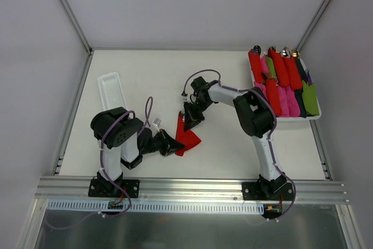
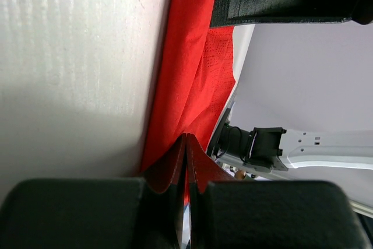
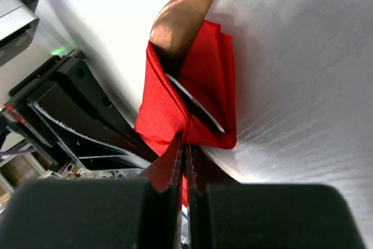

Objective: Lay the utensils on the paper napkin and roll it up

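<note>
White worktop point(image 1: 233, 144) shared by both arms. Long white slotted tray point(image 1: 111, 90) laid far-left, well apart from napkin. White tray point(image 1: 297, 118) at far-right filled with red, pink and green rolled bundles point(image 1: 280, 80), metal tips seen at far ends. Folded paper napkin point(image 1: 187, 137) found mid-worktop between arms, near end hidden by left arm in top view. Long axis set near-to-far, slightly tilted. Inside, utensils point(image 3: 195, 104) wrapped, spoon head point(image 3: 182, 20) poked out away from right fingers point(image 3: 169, 164). Napkin clenched by left fingers point(image 2: 175, 164) and by right fingers.
</note>
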Available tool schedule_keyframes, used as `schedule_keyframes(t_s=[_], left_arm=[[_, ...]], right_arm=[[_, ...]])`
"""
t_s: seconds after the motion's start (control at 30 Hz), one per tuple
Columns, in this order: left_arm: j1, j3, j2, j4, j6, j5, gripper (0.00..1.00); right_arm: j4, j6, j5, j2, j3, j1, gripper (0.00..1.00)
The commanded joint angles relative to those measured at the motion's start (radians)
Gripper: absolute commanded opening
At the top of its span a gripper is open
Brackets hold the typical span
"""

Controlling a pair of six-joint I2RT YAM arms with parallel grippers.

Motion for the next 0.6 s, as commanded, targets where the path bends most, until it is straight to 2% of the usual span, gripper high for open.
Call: schedule_keyframes(t_s=[0.0, 0.13, 0.23, 0.27, 0.3, 0.4, 0.53, 0.57], left_arm=[[-0.007, -0.069, 0.047, 0.010, -0.014, -0.063, 0.00], [-0.007, -0.072, 0.019, 0.059, 0.015, -0.062, 0.00], [-0.007, -0.074, -0.037, 0.076, 0.047, -0.057, 0.13], [-0.008, -0.072, -0.059, 0.078, 0.058, -0.056, 0.23], [-0.007, -0.072, -0.100, 0.075, 0.069, -0.053, 0.27], [-0.008, -0.061, -0.171, 0.021, 0.109, -0.042, 0.39], [-0.007, -0.029, -0.355, -0.126, 0.193, -0.031, 0.43], [-0.008, -0.025, -0.395, -0.210, 0.210, -0.034, 0.43]], right_arm=[[0.054, -0.022, 0.020, 0.046, -0.055, -0.013, 0.00], [0.147, -0.025, -0.040, -0.039, -0.109, -0.029, 0.00], [0.206, -0.034, -0.089, -0.097, -0.135, -0.043, 0.00], [0.214, -0.041, -0.094, -0.111, -0.139, -0.043, 0.00], [0.237, -0.046, -0.103, -0.123, -0.146, -0.042, 0.00], [0.275, -0.058, -0.117, -0.166, -0.167, -0.045, 0.00], [0.306, -0.074, -0.126, -0.200, -0.193, -0.046, 0.00], [0.314, -0.074, -0.132, -0.212, -0.201, -0.051, 0.00]])
